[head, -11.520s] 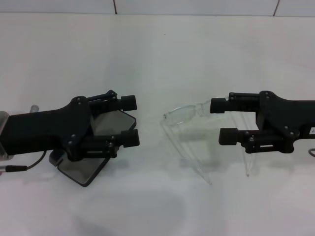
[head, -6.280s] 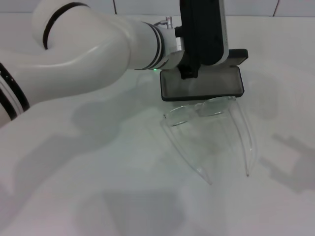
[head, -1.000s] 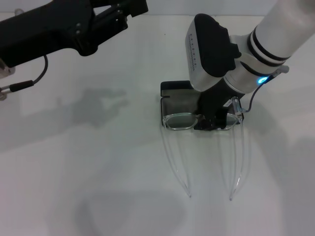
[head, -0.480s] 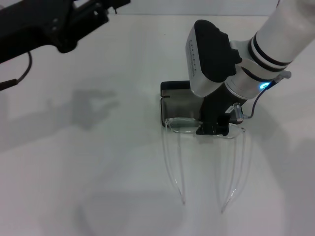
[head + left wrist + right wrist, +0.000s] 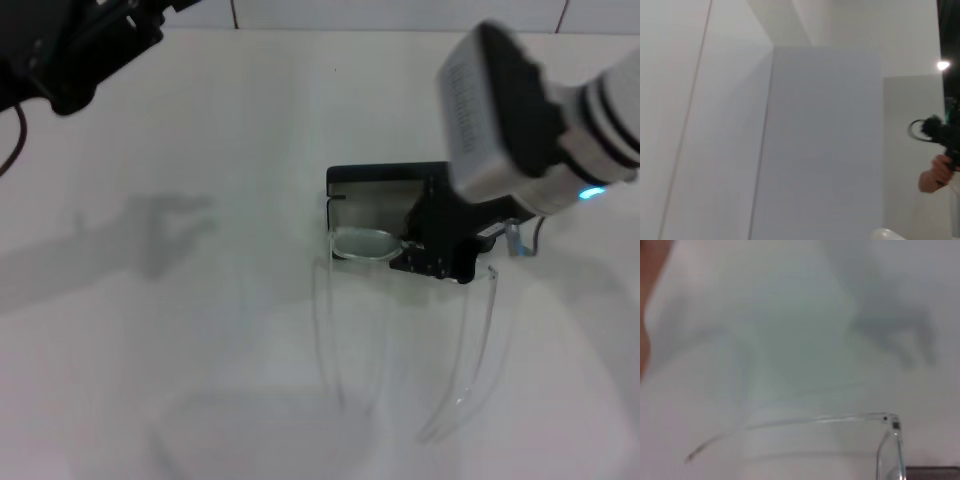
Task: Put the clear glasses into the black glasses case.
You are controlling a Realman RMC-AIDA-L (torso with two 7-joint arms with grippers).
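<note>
Right hand (image 5: 432,262) clamps the glasses (image 5: 362,243) at the front frame, lifted over the near edge of the open case (image 5: 375,185) on the table (image 5: 200,350). Left hand (image 5: 60,50) raised far left, grip unclear.

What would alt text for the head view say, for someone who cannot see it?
The robot's right gripper holds the clear-framed plastic glasses by the front, at the near edge of the open flat black glasses case on a white table, the long temple arms trailing toward the camera. The left gripper is raised at the far left corner.
</note>
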